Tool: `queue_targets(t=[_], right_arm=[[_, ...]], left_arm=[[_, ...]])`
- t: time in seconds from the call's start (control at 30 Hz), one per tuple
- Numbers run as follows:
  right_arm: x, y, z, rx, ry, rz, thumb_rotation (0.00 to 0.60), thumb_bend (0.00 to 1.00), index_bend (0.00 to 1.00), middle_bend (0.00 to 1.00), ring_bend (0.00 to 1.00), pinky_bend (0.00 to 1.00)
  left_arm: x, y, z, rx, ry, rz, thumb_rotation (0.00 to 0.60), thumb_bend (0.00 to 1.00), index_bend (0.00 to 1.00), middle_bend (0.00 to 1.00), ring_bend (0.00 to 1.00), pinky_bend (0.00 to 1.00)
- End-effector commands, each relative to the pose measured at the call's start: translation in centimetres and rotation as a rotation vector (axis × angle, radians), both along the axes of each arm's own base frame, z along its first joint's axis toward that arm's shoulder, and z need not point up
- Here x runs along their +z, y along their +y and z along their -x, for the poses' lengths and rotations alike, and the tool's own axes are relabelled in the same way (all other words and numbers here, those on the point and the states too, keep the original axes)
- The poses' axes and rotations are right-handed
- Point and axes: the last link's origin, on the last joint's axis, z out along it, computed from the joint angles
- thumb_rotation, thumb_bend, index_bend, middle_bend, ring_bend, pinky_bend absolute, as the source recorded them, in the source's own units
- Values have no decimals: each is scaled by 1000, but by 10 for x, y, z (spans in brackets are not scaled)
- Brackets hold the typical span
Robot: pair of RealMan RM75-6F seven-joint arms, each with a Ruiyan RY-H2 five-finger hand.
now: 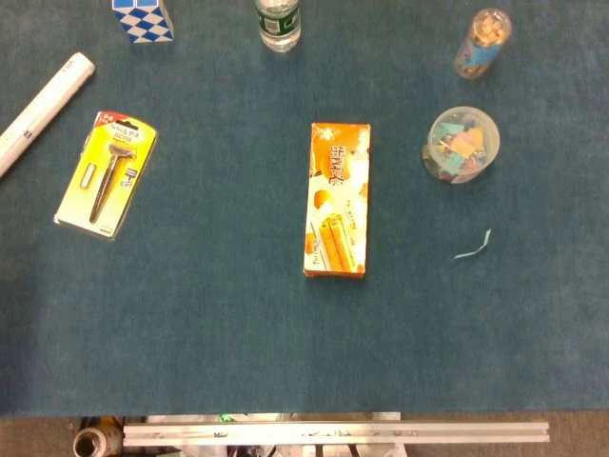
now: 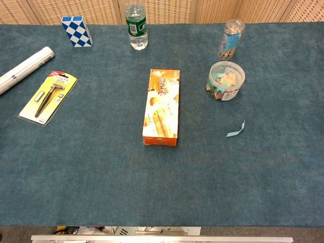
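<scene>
A: Nearest the camera: which item?
B: Orange rectangular cardboard snack box (image 2: 161, 107), flat on the blue cloth table (image 2: 101, 172); its print is illegible.
A: Left of the box?
B: Yellow carded razor pack (image 2: 48, 96), white paper roll (image 2: 25, 68).
A: Right of it?
B: Clear round plastic tub of coloured clips (image 2: 225, 81), pale paper scrap (image 2: 236, 130).
A: Fingers?
B: Cannot tell; neither hand appears in either view.

Near half of bench (image 2: 101, 187): open cloth, free passage edge to edge. Box (image 2: 162, 107) lies flat mid-bench, wide lanes either side. Left lane bounded by razor pack (image 2: 48, 97) and roll (image 2: 25, 68). Right lane: tub (image 2: 226, 81), paper scrap (image 2: 236, 130). Far edge crowded: cube (image 2: 76, 31), bottle (image 2: 135, 27), tube (image 2: 231, 39) standing.
</scene>
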Motion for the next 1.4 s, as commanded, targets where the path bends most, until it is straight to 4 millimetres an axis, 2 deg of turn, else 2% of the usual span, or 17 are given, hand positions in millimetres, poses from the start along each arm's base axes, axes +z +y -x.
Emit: queue_targets(t=[0.03,0.43,0.63,0.73,0.8,0.87,0.93,1.07,1.13,1.3,1.4], right_arm=[[-1,0,1,3,8,-20,600,167,435,469,454,480],[-3,-1,-7,63,-31,-37,600,167,435,475,454,482],[-12,-3,-15,110,-58,-103,600,166,436,488,469,578],[-19,-8,-22,155,-28,-145,600,166,436,532,540,664],[-25,-13,-28,195,15,-167,600,166,442,584,623,773],[-34,-17,-34,237,53,-188,600,167,475,674,731,918],[-42,-22,-38,261,72,-210,600,166,511,762,817,985],[-63,-32,-48,286,98,-269,600,166,546,880,954,1000],[-72,-36,-51,293,115,-297,600,166,552,911,990,1000],[-100,-45,-58,307,148,-384,600,170,581,957,1000,1000],[-116,-47,-61,321,163,-424,600,210,592,964,1000,1000]], left_arm=[[0,0,0,-1,-1,-1,600,239,150,176,185,126],[1,-3,0,-4,-1,-9,600,239,150,176,185,126],[2,-2,-2,-7,1,-10,600,239,150,176,185,126],[1,-2,-2,-10,1,-8,600,240,150,176,185,126],[0,-2,-2,-8,1,-5,600,239,150,176,185,126],[0,-3,-2,-7,1,-2,600,239,150,176,185,126],[0,-4,-1,-6,1,-1,600,239,150,176,185,126],[0,-4,0,-3,1,-3,600,240,150,176,185,126],[1,-4,1,-2,0,-6,600,240,150,176,185,126],[1,-6,3,4,-2,-5,600,240,150,177,185,126],[0,-7,4,4,-4,-4,600,240,150,176,185,126]])
